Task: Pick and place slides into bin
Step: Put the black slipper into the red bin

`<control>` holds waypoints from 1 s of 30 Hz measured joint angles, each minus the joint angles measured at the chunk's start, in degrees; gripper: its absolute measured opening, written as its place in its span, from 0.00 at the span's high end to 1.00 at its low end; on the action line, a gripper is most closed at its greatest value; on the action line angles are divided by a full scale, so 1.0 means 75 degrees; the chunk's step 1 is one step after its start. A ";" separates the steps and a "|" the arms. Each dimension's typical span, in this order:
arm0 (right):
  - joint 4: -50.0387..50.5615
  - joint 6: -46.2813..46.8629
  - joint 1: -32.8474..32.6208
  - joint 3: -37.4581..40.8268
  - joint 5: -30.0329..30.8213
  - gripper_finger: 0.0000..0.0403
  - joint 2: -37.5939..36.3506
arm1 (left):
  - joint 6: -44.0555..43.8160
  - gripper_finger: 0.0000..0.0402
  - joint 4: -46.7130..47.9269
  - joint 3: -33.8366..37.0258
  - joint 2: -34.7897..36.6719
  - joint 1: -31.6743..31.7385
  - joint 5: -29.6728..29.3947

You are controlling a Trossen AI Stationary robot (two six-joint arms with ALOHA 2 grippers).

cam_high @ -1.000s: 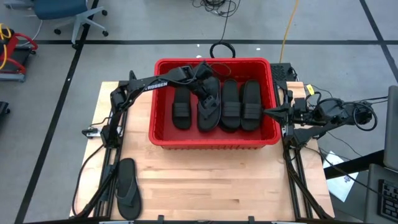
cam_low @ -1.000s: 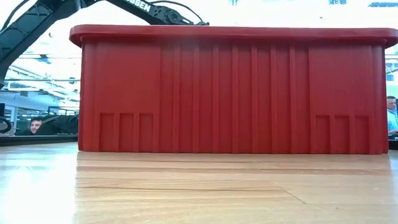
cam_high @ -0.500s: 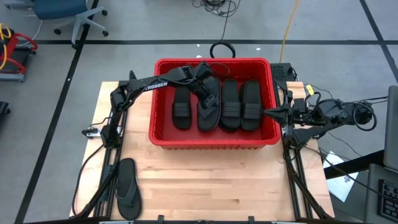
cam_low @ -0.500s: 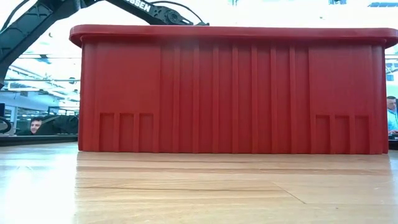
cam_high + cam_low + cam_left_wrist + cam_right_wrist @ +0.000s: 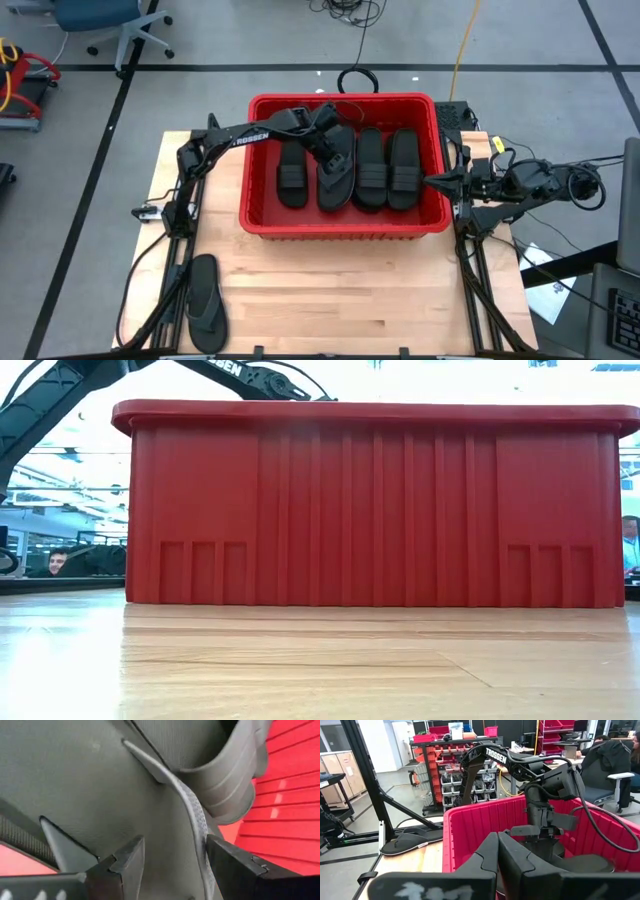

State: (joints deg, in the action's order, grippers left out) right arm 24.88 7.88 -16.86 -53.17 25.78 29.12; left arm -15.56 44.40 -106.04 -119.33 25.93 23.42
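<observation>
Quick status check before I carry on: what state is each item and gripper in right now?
left gripper: open, inside the bin, fingers either side of the flip-flop's strap.
right gripper: shut, waiting by the bin's right wall.
red bin: upright on the table.
grey flip-flop in bin: lying flat, released.
three band-strap slides: lying flat in the bin, side by side.
flip-flop on table: not yet picked, near left front corner.
</observation>
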 joint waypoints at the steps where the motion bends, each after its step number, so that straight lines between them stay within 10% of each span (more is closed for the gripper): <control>1: 0.0005 0.0000 0.0000 0.0000 0.0000 1.00 0.0000 | 0.0008 0.48 0.0042 0.0000 0.0000 -0.0025 -0.0090; 12: 0.0032 0.0065 0.0000 0.0000 -0.0006 1.00 0.0000 | -0.0220 0.61 -0.0009 0.0000 0.0000 -0.0228 -0.0908; 30: 0.0037 0.0121 0.0000 0.0003 -0.0038 1.00 0.0000 | -0.0288 0.94 -0.1183 0.0000 0.0019 -0.0330 -0.0058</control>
State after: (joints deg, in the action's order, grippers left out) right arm 25.16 8.79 -16.86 -53.15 25.50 29.12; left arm -17.72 35.53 -106.04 -119.19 23.45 22.98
